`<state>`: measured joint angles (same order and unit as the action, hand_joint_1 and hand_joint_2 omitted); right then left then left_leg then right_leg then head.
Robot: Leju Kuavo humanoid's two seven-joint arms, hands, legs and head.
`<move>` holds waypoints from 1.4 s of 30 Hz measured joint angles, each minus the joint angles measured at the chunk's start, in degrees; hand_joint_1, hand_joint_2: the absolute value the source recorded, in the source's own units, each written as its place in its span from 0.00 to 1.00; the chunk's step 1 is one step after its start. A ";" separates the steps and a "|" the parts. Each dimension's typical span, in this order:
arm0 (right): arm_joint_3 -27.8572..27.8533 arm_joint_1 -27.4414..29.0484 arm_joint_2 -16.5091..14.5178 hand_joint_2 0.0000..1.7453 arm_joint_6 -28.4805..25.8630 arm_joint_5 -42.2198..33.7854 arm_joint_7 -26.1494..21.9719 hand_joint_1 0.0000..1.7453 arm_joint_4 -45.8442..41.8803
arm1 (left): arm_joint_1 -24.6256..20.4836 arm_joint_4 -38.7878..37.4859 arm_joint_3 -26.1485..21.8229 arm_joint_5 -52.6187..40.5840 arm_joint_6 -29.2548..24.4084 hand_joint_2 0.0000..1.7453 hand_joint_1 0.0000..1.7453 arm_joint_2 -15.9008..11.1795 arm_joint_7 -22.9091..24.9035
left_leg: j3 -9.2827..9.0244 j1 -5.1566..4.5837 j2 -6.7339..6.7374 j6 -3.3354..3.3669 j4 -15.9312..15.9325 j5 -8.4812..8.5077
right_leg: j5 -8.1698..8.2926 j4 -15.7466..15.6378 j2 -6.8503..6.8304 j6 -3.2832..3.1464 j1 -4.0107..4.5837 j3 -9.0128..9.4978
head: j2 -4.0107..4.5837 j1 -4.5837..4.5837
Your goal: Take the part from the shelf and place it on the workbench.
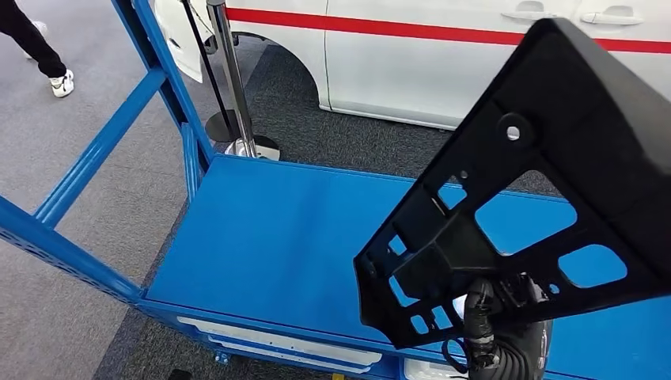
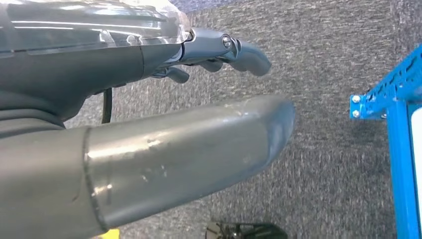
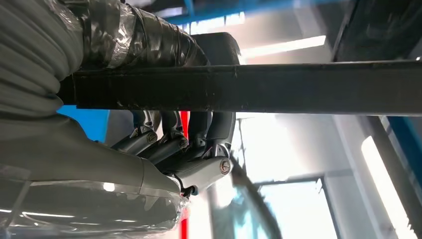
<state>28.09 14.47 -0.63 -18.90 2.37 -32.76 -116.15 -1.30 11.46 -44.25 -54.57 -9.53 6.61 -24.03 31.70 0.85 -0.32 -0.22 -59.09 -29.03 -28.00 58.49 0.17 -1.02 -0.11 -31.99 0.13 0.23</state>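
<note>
The part (image 1: 554,158) is a large flat black plastic bracket with several cut-out openings. It hangs tilted above the right half of the blue shelf board (image 1: 277,229). My right hand (image 1: 494,317) grips its lower edge from below. In the right wrist view the part's edge (image 3: 298,87) runs across as a dark bar, with the taped thumb over it and the fingers (image 3: 169,144) curled under it. My left hand (image 2: 129,59) hangs over grey carpet, fingers and thumb stretched out, holding nothing.
Blue shelf rails and posts (image 1: 95,150) rise at the left; a shelf post (image 2: 398,149) stands close to my left hand. Behind the shelf are a stanchion pole (image 1: 233,79) and a white car with a red stripe (image 1: 411,63). A person's leg (image 1: 39,47) is far left.
</note>
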 joint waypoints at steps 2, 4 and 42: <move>-0.75 0.73 -0.39 1.00 -0.94 -0.52 -0.22 1.00 0.05 | 0.00 0.00 -0.50 0.04 -0.42 0.00 0.00 0.13 0.28 | 1.62 0.06 0.05 -0.46 -4.10 -3.09 | 0.58 -0.74 -0.25 -0.53 -0.34 0.29 | 0.00 -0.03; -1.31 1.42 -0.58 1.00 -1.09 -0.91 -0.49 1.00 0.31 | 0.01 -0.01 -0.88 -0.19 -0.57 0.00 0.00 0.19 0.32 | 4.58 0.10 0.07 -0.86 -11.08 -6.83 | 0.71 -0.64 -0.35 -0.73 -0.27 -0.01 | 0.00 -0.04; -4.03 4.51 -1.25 1.00 -0.52 -1.51 -1.60 1.00 2.37 | -0.38 0.08 -3.07 -0.35 -0.62 0.00 0.00 1.02 0.53 | -5.24 -0.33 0.45 0.38 0.51 -2.13 | 2.46 1.19 -0.68 -0.53 0.57 -3.53 | 0.00 0.03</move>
<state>24.06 18.99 -1.88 -19.41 0.86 -34.36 -113.79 -1.68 11.54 -47.32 -54.92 -10.15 7.63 -23.50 26.46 0.53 0.13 0.16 -58.58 -31.16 -25.54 59.69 -0.51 -1.55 0.46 -35.52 0.13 0.26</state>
